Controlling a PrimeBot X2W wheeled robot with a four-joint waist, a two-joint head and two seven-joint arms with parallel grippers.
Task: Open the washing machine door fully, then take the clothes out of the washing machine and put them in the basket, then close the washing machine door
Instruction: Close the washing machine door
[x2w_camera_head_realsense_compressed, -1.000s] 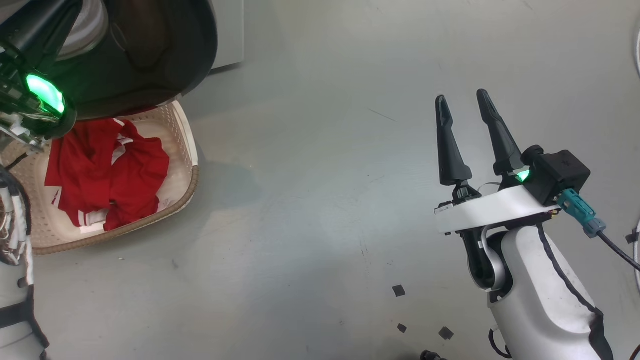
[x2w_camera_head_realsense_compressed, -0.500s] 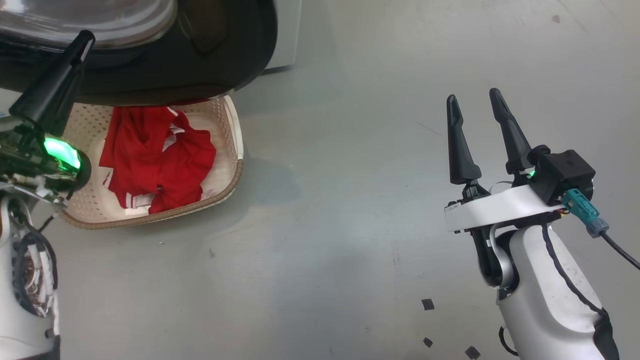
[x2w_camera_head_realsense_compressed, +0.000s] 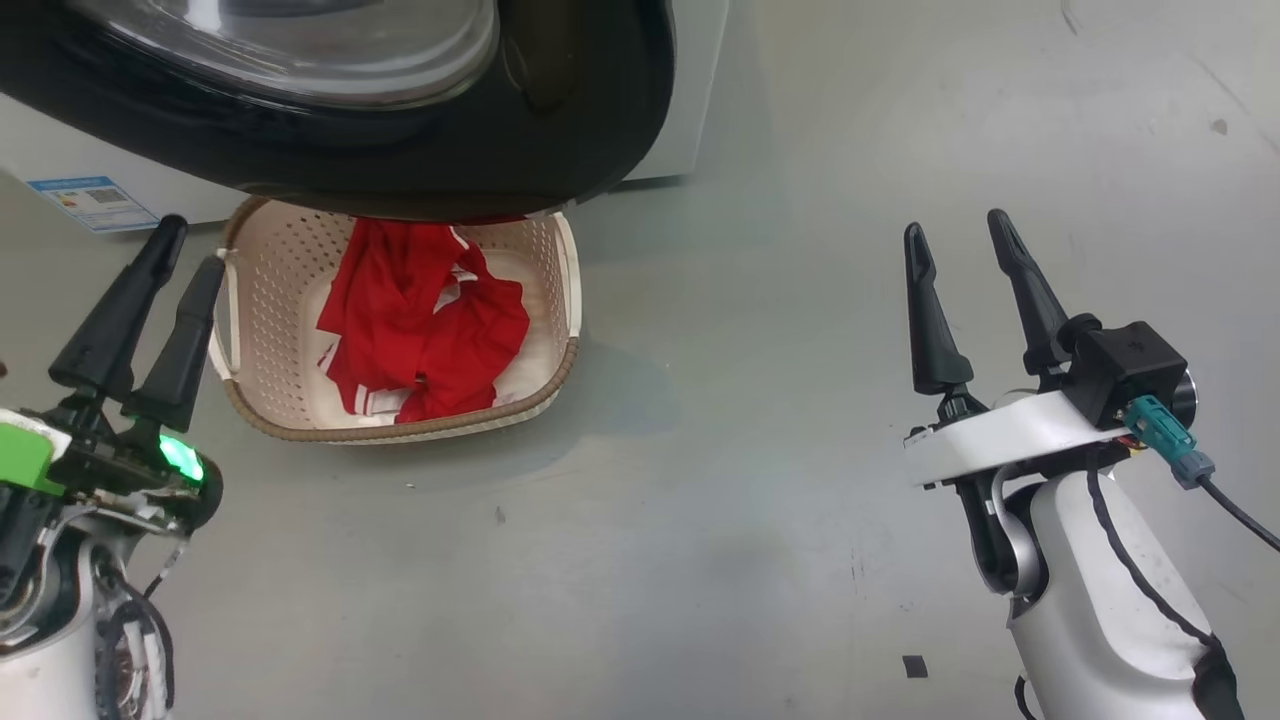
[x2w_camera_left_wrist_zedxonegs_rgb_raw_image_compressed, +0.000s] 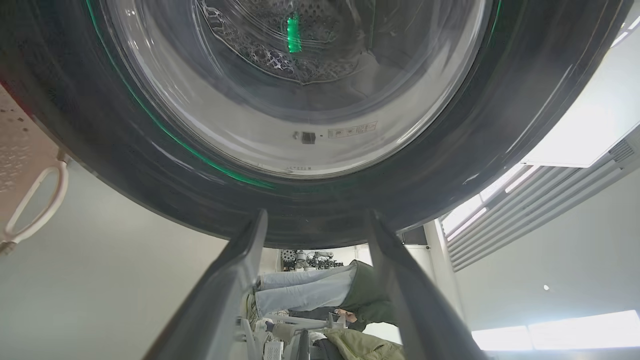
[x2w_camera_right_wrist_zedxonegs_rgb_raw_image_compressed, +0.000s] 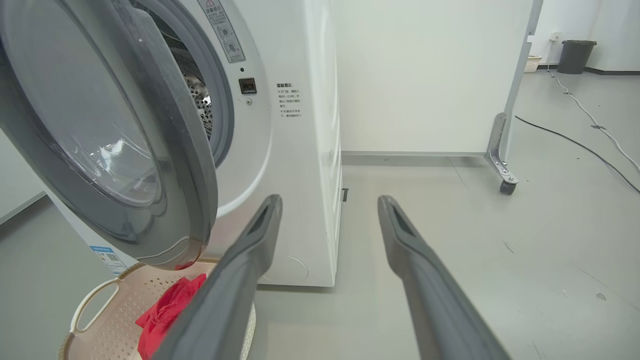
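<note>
I see the clothes (x2w_camera_head_realsense_compressed: 420, 320), soft crumpled red fabric with white trim, heaped in the perforated cream basket (x2w_camera_head_realsense_compressed: 268, 310) on the floor, under the door (x2w_camera_head_realsense_compressed: 590, 140) with its glossy black rim. My left gripper (x2w_camera_head_realsense_compressed: 188, 255) and right gripper (x2w_camera_head_realsense_compressed: 957, 230) stand spread and empty.

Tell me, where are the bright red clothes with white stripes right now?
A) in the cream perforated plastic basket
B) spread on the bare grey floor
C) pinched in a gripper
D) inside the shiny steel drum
A: the bright red clothes with white stripes lie heaped inside the cream perforated plastic basket, just below the open black-rimmed round door.
</note>
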